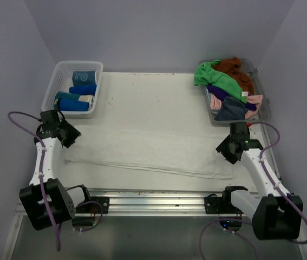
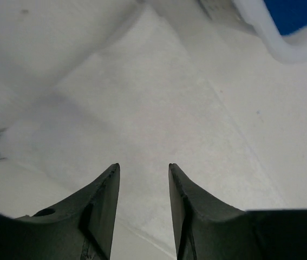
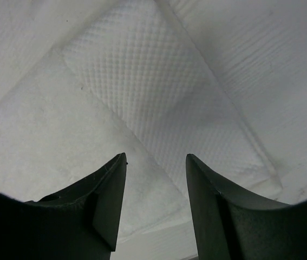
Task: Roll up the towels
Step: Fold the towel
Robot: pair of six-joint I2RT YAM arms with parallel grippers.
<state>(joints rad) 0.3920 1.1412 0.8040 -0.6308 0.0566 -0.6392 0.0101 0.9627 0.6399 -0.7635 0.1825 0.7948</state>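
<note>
A white towel (image 1: 148, 151) lies folded into a long strip across the table's front half. My left gripper (image 1: 69, 135) is open and empty just above its left end; the left wrist view shows the gripper (image 2: 142, 165) over white cloth (image 2: 158, 108). My right gripper (image 1: 226, 149) is open and empty above the towel's right end, and the right wrist view shows it (image 3: 156, 155) over the towel's waffle-textured band (image 3: 142, 81). Green (image 1: 215, 76), rust-brown (image 1: 234, 67), purple (image 1: 221, 92), pink (image 1: 215, 102) and slate grey (image 1: 230, 111) towels lie heaped in a tub.
The clear tub (image 1: 264, 105) stands at the back right. A white slotted basket (image 1: 49, 97) at the back left holds rolled blue towels (image 1: 83, 89); its corner (image 2: 283, 46) shows in the left wrist view. A metal rail (image 1: 158, 197) runs along the front edge.
</note>
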